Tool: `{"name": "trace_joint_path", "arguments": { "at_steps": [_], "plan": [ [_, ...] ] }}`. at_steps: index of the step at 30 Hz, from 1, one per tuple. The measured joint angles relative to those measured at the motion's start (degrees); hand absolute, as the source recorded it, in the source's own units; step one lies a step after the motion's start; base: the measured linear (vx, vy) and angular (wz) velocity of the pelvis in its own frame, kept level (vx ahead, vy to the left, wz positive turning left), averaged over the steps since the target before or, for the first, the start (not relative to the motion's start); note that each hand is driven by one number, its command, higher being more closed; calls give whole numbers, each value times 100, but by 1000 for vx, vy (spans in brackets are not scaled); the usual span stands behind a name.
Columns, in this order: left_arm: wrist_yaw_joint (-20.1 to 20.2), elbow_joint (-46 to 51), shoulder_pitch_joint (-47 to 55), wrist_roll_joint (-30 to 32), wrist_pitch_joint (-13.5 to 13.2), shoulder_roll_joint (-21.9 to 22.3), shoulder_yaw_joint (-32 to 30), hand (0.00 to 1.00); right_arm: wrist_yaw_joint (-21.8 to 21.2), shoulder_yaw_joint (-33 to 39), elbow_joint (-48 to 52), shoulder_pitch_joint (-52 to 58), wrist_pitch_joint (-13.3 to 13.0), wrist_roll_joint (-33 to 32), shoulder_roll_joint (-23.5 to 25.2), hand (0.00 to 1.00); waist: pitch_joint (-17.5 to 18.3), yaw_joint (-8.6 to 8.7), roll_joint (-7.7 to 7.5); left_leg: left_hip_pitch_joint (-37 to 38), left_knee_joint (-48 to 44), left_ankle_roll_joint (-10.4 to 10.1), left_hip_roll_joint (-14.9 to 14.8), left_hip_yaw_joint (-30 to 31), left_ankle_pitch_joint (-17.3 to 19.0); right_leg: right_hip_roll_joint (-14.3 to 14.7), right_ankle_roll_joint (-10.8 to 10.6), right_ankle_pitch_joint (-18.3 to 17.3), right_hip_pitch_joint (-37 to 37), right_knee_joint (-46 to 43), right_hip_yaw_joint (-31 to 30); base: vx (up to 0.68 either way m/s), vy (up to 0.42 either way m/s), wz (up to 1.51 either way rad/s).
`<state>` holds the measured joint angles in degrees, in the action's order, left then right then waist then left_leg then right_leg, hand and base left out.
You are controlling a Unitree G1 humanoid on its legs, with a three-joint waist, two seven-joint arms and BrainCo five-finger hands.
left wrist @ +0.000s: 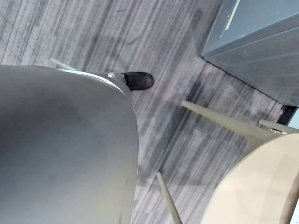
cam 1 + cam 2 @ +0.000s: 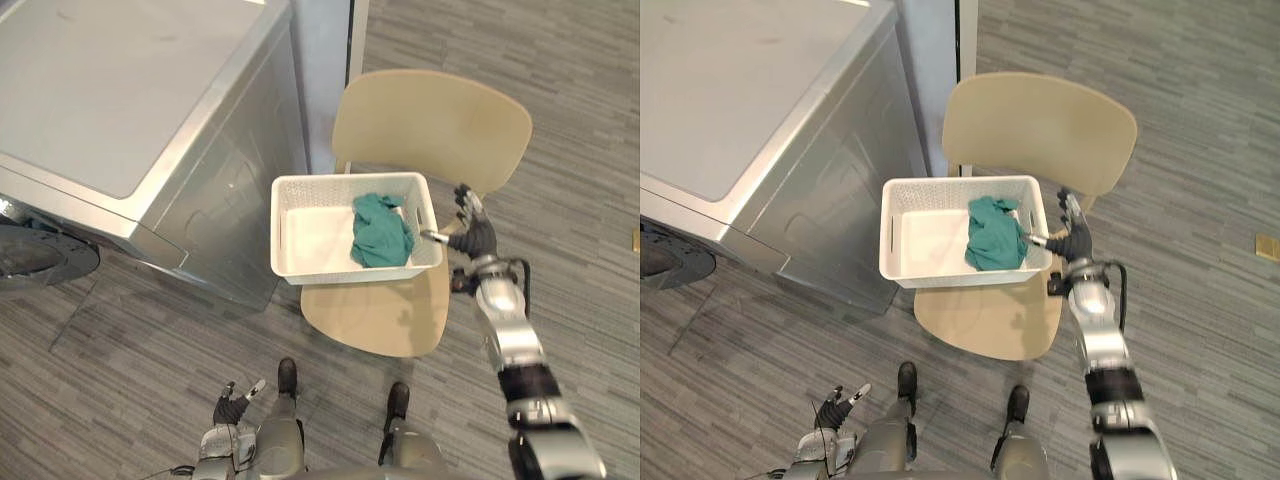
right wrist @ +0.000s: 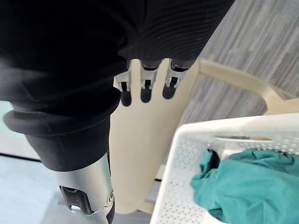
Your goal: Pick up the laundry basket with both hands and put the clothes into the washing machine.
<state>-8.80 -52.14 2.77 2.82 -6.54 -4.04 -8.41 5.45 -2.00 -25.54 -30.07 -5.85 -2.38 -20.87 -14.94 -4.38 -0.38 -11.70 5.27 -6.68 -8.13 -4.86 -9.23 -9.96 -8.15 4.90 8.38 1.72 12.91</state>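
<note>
Grey plank floor (image 2: 570, 60) all round; my right hand (image 2: 470, 230) is beside the white laundry basket (image 2: 305, 235), fingers straight and spread, thumb at its right rim, gripping nothing. That basket sits on the beige chair (image 2: 435, 125) with the teal garment (image 2: 380, 232) inside. My left hand (image 2: 232, 405) hangs low, loosely open, well apart from it. Pulling from one side alone would, I judge, tip or slide the basket off the seat, towards the washing machine (image 2: 110, 90).

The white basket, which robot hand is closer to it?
Right. The right hand is open beside the basket's right end; the left hand hangs low, well short of it.
</note>
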Motion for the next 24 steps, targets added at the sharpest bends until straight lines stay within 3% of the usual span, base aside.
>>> {"name": "trace_joint_path", "arguments": {
  "at_steps": [6, 12, 19, 24],
  "plan": [
    [-8, 95, -260, -233, -48, -107, 229, 0, -91, -877, -2126, -2189, 14, -25, -628, 0, -482, -292, 57, -223, 0, 4, -22, 169, -100, 32, 30, 44, 116, -5, 153, -23, 3, 12],
    [-28, 111, -452, -510, -47, -257, 549, 0, -302, -1006, -3475, -3023, 211, -164, -592, 0, -898, -590, 77, -435, 0, 7, -1, 324, -191, 20, 33, 47, 216, -49, 368, -13, 8, 17],
    [-175, 340, -509, -953, -58, -366, 803, 0, -171, -779, -4232, -3317, 474, -27, -441, 0, -1108, -612, 80, -705, 1, 10, 5, 396, -264, 17, 41, 65, 438, -92, 443, -26, 6, 4],
    [-284, 848, -513, -998, -148, -324, 992, 0, -36, -671, -4655, -3515, 513, 32, -582, 0, -1124, -606, 101, -1046, 1, 22, 9, 489, -344, 22, 44, 106, 728, -100, 519, -32, 4, 6]
  ]
}}
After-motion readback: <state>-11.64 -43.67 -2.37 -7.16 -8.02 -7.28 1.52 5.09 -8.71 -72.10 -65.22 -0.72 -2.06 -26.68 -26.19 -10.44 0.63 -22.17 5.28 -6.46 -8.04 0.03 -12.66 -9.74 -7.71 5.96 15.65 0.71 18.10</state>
